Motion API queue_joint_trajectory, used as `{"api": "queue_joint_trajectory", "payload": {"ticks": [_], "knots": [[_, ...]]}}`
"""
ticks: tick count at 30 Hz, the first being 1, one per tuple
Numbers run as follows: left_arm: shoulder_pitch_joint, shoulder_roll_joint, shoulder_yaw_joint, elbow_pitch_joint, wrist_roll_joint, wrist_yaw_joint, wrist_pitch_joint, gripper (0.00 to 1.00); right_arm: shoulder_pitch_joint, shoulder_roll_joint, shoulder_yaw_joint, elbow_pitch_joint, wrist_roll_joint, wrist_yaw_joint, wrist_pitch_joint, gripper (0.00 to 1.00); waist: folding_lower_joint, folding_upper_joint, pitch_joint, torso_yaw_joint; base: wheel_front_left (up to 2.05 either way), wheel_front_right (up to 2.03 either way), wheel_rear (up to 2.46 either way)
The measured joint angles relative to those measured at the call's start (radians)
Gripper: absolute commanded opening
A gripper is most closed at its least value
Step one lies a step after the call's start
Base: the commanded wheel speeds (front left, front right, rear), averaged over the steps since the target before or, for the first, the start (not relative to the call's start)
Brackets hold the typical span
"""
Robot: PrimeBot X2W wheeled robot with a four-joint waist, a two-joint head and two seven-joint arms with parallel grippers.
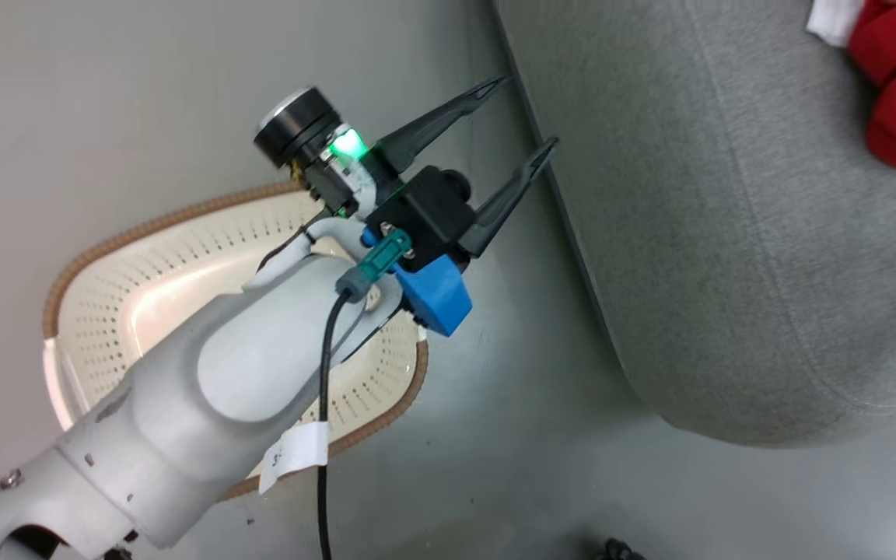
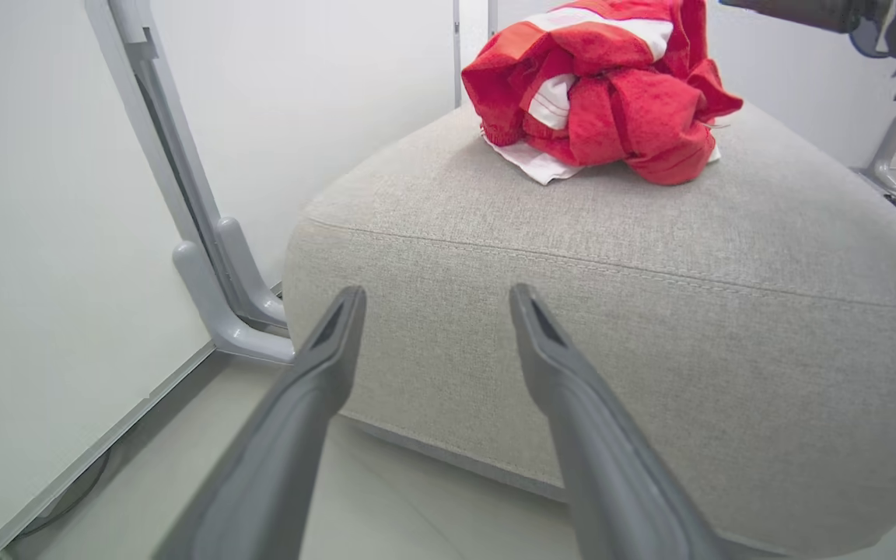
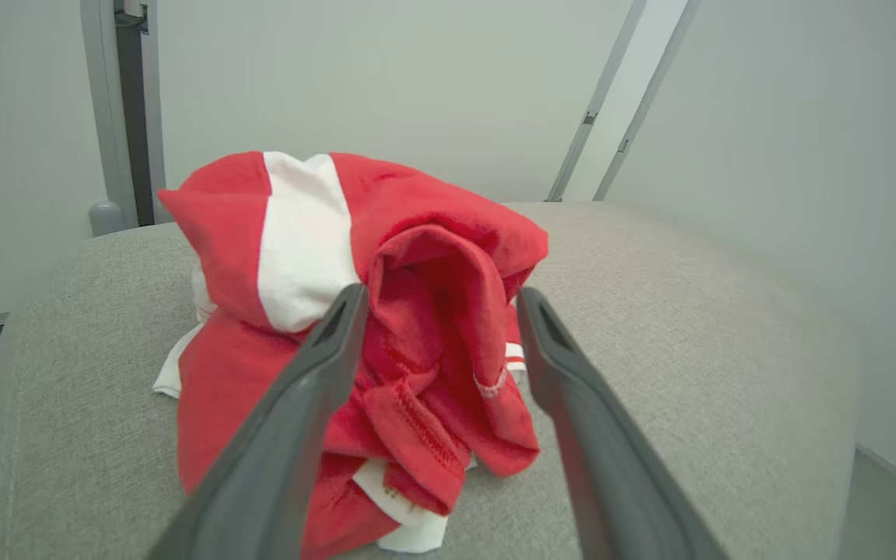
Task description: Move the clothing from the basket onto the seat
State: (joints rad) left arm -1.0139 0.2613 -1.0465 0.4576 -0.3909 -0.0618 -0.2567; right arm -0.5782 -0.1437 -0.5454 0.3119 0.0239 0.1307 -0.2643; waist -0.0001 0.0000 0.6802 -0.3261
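While clothing (image 2: 611,109) lies on the seat (image 2: 650,327), cable tag (image 1: 294,457) print blurs.

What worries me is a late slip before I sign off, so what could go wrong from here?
The right gripper is open right by the bunched clothing; pulling back could snag a loose fold and drag it across the seat. The left gripper, open between the basket and the seat, sits close to the seat's side, so a careless swing might bump it.
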Motion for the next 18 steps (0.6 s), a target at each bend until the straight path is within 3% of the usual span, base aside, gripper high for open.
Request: {"api": "queue_joint_trajectory", "payload": {"ticks": [4, 10, 18], "knots": [[0.073, 0.005, 0.06, -0.016, -0.021, 0.035, -0.004, 1.0, 0.059, 0.008, 0.055, -0.044, -0.01, 0.0, 0.0, 1.0, 0.0, 0.0, -0.072, 0.003, 0.0, 0.0, 0.0], [0.21, 0.009, 0.231, -0.122, -0.018, 0.08, -0.005, 1.0, 0.116, 0.016, 0.164, -0.091, -0.019, 0.0, 0.0, 1.0, 0.0, 0.0, -0.185, 0.027, 0.0, 0.0, 0.0], [0.38, -0.003, 0.467, -0.206, 0.05, 0.092, -0.006, 1.0, 0.161, 0.023, 0.317, -0.103, -0.018, 0.0, 0.0, 1.0, -0.0001, 0.0, -0.32, 0.102, 0.0, 0.0, 0.0]]}}
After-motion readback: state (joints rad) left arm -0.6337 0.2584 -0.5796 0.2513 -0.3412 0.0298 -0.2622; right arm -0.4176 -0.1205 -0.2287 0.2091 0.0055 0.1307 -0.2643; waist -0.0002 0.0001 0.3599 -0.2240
